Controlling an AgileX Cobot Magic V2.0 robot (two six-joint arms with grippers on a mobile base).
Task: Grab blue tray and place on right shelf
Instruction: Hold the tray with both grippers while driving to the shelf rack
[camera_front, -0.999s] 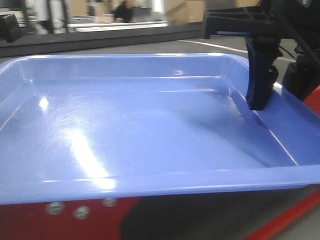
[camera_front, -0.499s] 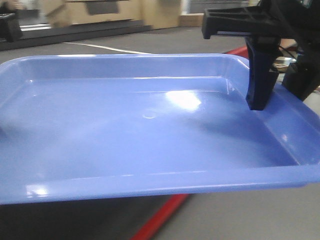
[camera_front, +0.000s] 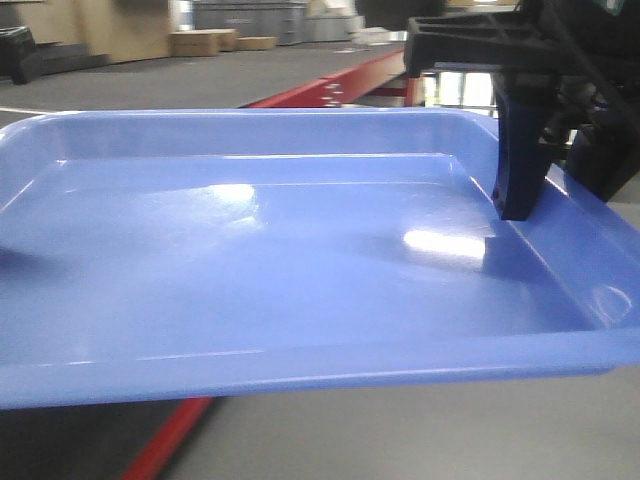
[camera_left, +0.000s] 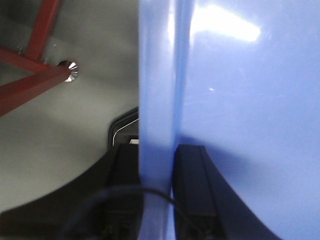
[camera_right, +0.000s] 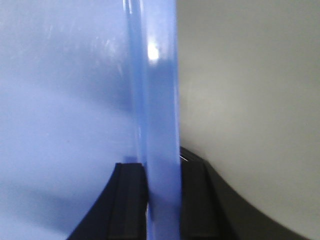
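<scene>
- Blue tray (camera_front: 250, 260), glossy, hangs level above the floor
- Left gripper (camera_left: 157, 192) and right gripper (camera_right: 161, 197) each pinch a side rim between their fingers
- Grey floor (camera_front: 420, 440) and red frame (camera_left: 30, 85) below; cardboard boxes (camera_front: 205, 42) far behind

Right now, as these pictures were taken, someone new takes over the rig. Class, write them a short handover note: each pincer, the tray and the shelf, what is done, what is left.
Left pincer: shut on the blue tray, clamping its left rim.
Right pincer: shut on the tray's right rim.
Tray: empty, held roughly level in the air between both arms, with grey floor below it.
Right shelf: not identifiable in any view; a grey table with a red edge shows behind the tray.
Done: grasp and lift.
Left: find the shelf, carry the tray over, set it down, release.
</scene>
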